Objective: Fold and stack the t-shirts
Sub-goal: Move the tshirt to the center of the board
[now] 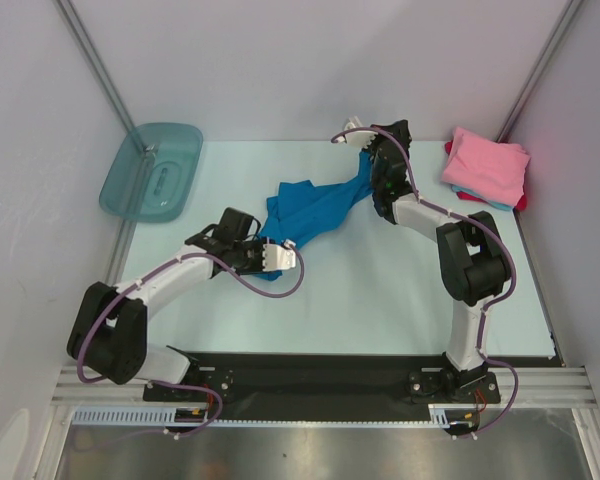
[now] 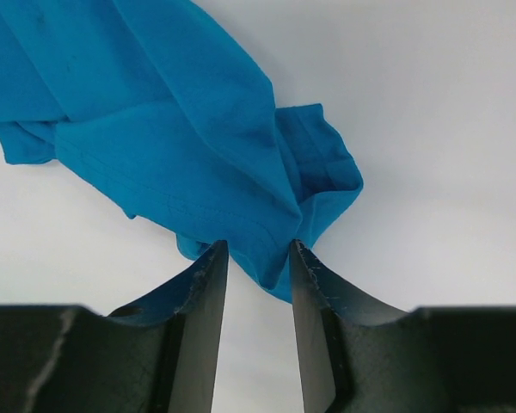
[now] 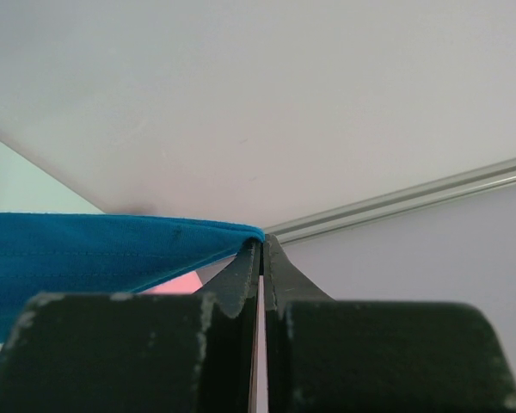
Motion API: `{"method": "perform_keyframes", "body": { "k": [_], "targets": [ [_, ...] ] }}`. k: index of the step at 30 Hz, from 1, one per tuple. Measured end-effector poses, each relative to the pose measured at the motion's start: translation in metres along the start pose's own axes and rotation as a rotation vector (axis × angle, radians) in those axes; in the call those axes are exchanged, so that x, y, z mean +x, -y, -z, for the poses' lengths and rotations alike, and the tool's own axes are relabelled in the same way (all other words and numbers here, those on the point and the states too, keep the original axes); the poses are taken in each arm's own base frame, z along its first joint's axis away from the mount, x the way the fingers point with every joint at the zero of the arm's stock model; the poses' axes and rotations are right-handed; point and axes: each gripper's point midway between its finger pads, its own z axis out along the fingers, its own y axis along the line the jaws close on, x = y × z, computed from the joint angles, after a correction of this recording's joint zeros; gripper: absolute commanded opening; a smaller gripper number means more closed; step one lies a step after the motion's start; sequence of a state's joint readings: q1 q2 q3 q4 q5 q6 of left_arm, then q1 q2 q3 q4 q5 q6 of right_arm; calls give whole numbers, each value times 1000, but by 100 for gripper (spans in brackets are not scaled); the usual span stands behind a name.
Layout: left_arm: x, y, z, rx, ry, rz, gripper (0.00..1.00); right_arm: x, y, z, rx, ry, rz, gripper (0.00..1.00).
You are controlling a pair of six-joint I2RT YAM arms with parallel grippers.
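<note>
Item one, the table point(image 1: 380, 300): pale, bare over most of its middle, which we judge is the folding ground. Item two, the blue shirt point(image 1: 315, 208): crumpled mid-table, one end drawn up and back toward the far right, so it hangs stretched rather than flat. We take this as spreading before the first fold. Item three, the tub point(image 1: 152, 170): teal, at the far left corner, well apart from the work. Item four, the stack point(image 1: 487, 167): folded shirts at the far right corner, pink on top, light blue and red edges beneath, parked aside to receive the next one. Item five, the right gripper point(image 3: 261, 249): jaws pressed together on a hem of the blue shirt, lifting that end clear. Item six, the left gripper point(image 2: 258, 258): jaws partly apart at the shirt's low near corner, cloth showing in the gap, nothing pinched that we can see; we judge it is placed to take that corner.
</note>
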State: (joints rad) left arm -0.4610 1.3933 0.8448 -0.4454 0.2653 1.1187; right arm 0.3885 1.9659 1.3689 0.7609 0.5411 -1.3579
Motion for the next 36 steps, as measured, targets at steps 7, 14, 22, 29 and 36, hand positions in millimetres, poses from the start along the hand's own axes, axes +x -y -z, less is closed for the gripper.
{"method": "perform_keyframes", "body": {
  "k": [7,14,22,29,36],
  "targets": [
    [2,4,-3,18,-7,2,9,0,0,0,0,0,0,0],
    [5,11,-6,49,-16,5,0,0,0,0,0,0,0,0],
    [15,-34,0,-84,-71,113,0,7,2,-2,4,-12,3,0],
    [65,-232,80,-615,-221,349,0,27,8,-10,12,-50,9,0],
    [97,-355,193,-1013,-311,467,0,37,24,-42,-129,-138,-116,0]
  ]
}}
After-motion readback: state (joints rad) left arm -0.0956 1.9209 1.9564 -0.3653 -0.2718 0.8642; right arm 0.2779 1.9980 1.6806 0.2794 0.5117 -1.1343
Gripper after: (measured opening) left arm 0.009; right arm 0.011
